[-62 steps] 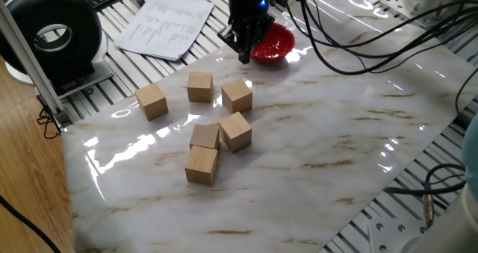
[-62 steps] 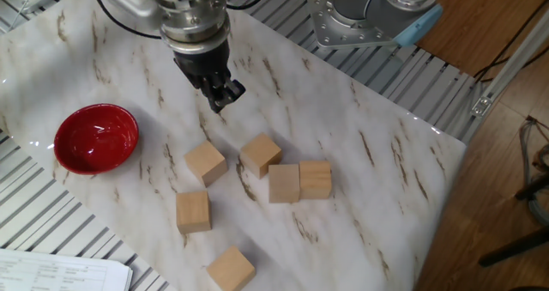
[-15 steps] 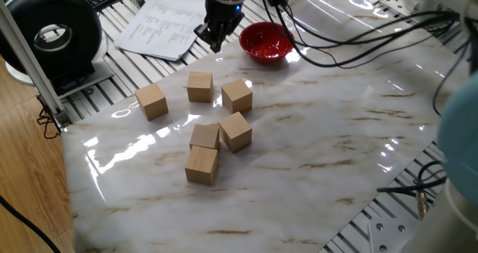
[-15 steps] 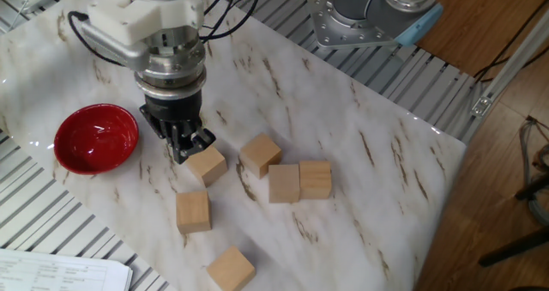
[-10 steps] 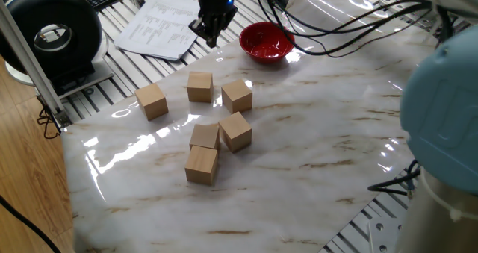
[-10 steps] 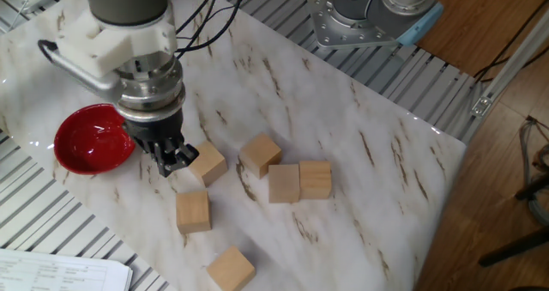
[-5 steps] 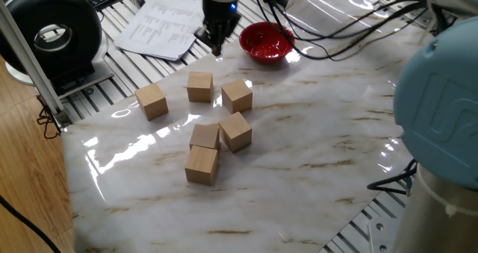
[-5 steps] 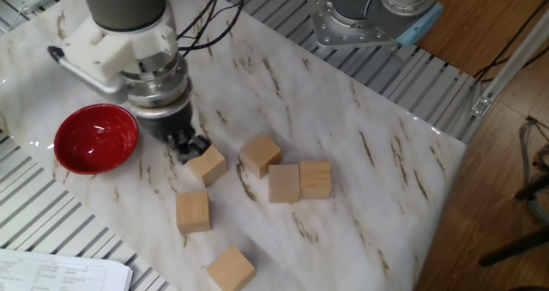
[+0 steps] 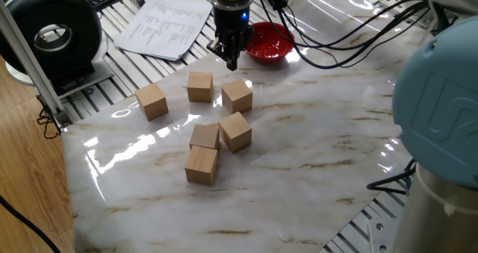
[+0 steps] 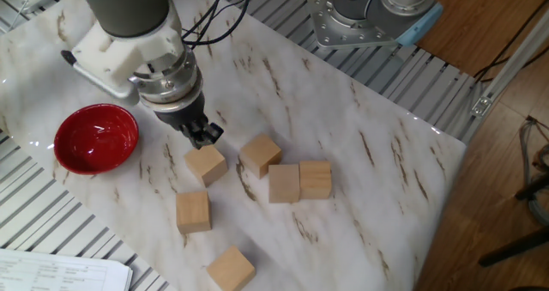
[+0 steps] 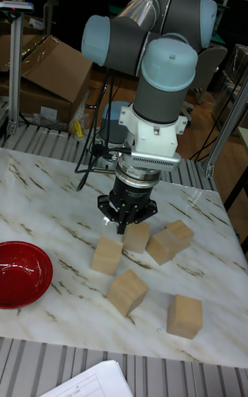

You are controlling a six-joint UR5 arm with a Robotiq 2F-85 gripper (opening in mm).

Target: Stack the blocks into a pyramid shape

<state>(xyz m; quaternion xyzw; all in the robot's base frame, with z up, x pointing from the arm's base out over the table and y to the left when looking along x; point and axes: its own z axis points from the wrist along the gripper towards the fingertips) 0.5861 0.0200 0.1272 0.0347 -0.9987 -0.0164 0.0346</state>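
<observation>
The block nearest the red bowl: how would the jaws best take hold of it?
Probably from straight above, closing on two opposite side faces of that block. It sits flat with an open top and free space all round; its neighbour stands apart. The gripper would need to align with its slightly turned sides.

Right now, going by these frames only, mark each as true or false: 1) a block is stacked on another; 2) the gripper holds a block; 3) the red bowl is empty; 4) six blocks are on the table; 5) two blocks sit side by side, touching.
1) False. All the blocks rest directly on the marble table; none is stacked.
2) False. The gripper hovers above the block nearest the bowl and holds nothing.
3) True. The red bowl holds nothing.
4) True. Six lie loose on the table.
5) True. In the other fixed view two blocks sit flush, side by side.
</observation>
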